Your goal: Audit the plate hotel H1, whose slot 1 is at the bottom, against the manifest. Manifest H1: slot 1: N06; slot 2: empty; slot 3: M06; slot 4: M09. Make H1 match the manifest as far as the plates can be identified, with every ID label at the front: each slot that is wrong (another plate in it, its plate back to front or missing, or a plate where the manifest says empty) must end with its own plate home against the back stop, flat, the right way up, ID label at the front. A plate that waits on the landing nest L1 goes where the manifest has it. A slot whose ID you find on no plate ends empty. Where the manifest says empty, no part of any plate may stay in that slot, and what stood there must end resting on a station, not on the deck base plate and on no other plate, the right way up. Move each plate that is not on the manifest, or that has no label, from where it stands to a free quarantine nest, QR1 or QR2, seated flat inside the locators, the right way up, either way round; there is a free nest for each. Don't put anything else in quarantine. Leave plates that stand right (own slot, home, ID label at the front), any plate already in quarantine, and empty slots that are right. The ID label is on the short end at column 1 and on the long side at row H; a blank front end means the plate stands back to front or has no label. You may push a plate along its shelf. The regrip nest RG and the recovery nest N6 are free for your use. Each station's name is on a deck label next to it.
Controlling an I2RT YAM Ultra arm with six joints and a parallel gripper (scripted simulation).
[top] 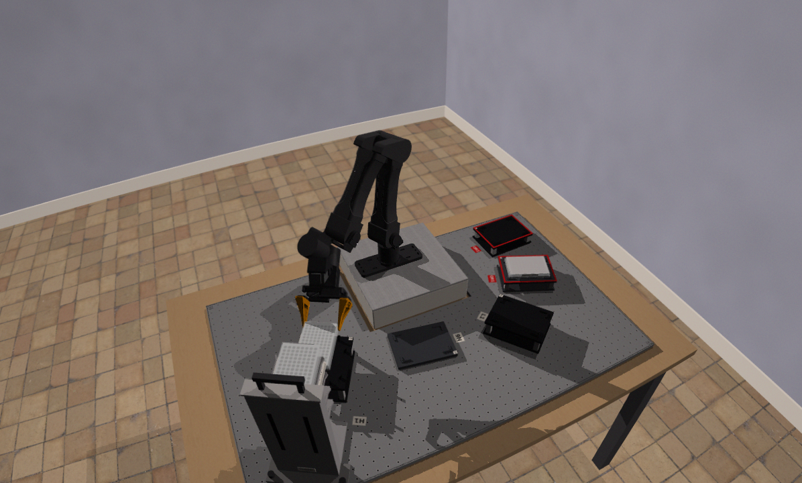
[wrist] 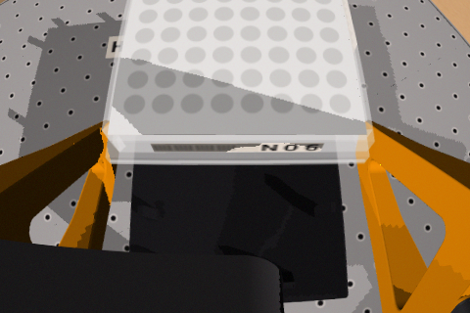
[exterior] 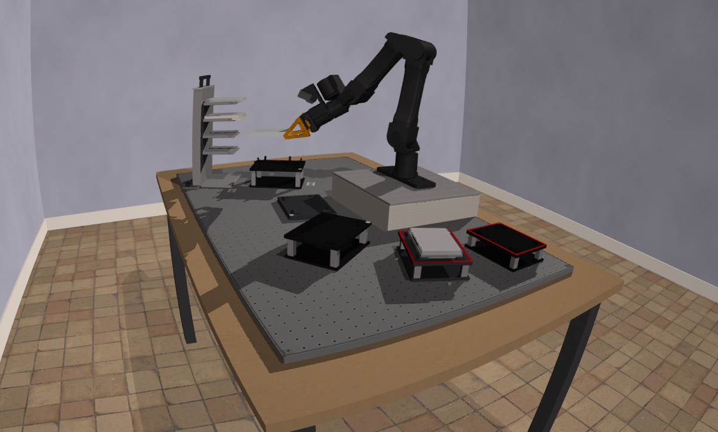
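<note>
— Wrist view: what does the label on the plate (wrist: 238,26) read?
— "N06", on the short end facing the camera.
— Is the gripper (wrist: 238,147) pinching it?
— Yes, orange fingers clamp its corners, held in air beside the hotel (exterior: 199,134) near the bench's far-left corner.
</note>
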